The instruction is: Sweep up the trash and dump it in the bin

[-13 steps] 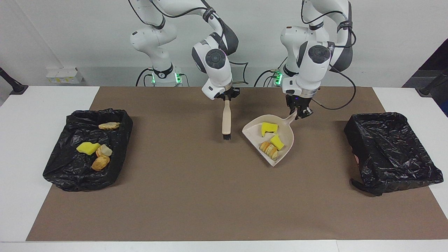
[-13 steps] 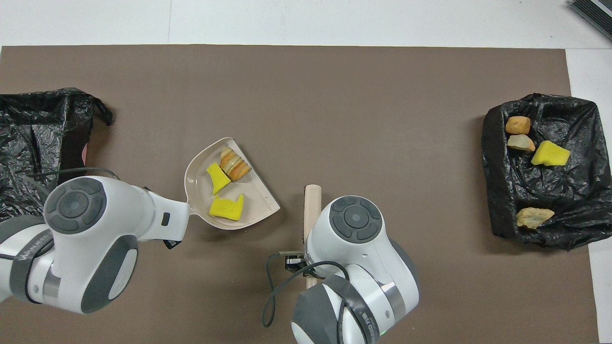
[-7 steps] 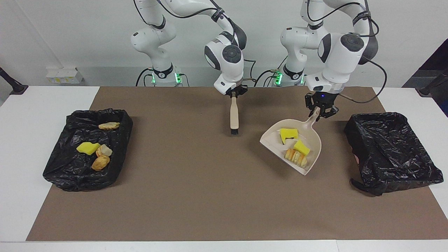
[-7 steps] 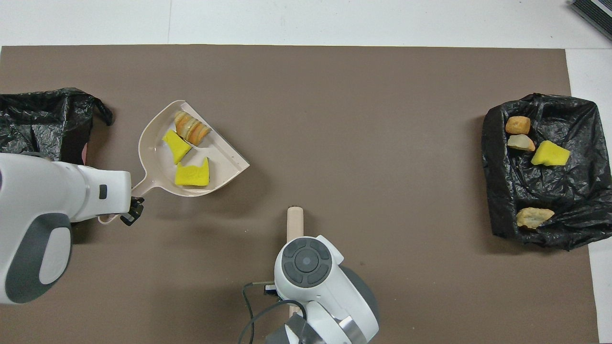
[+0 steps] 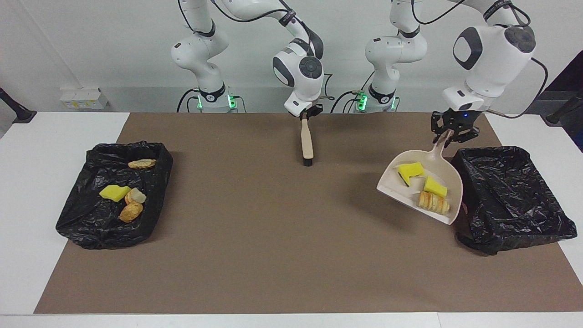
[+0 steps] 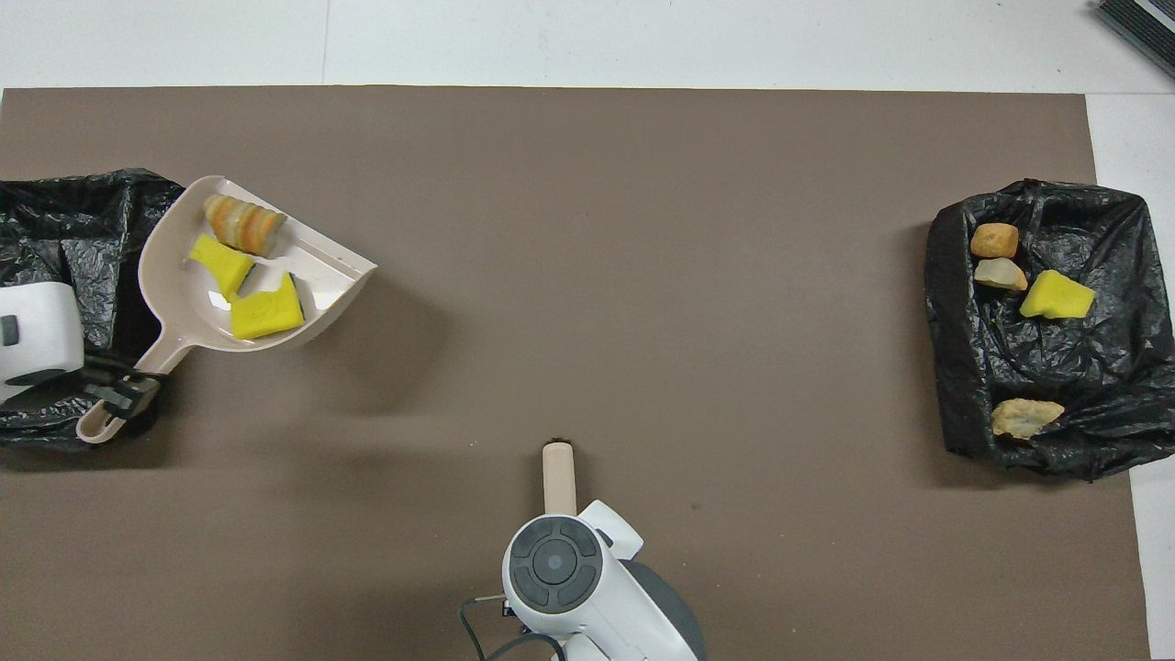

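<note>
The left tool (image 5: 454, 133) grips the dustpan (image 5: 444, 171) by its handle, up beside the empty bin (image 5: 510, 196), and the right tool (image 5: 306, 115) grips the brush (image 5: 307, 141); tipped too early, the trash (image 5: 430, 191) could slide onto the bench.

A beige dustpan (image 5: 448, 180) is seen with yellow and tan scraps (image 5: 428, 189); black bags (image 5: 510, 196), brown mat (image 5: 273, 228).

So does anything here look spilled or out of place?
Nothing has spilled. The left gripper holds the dustpan up, tilted, beside the empty bin, all three scraps inside. The right gripper holds the brush. One oddity: the other bin already holds trash.
</note>
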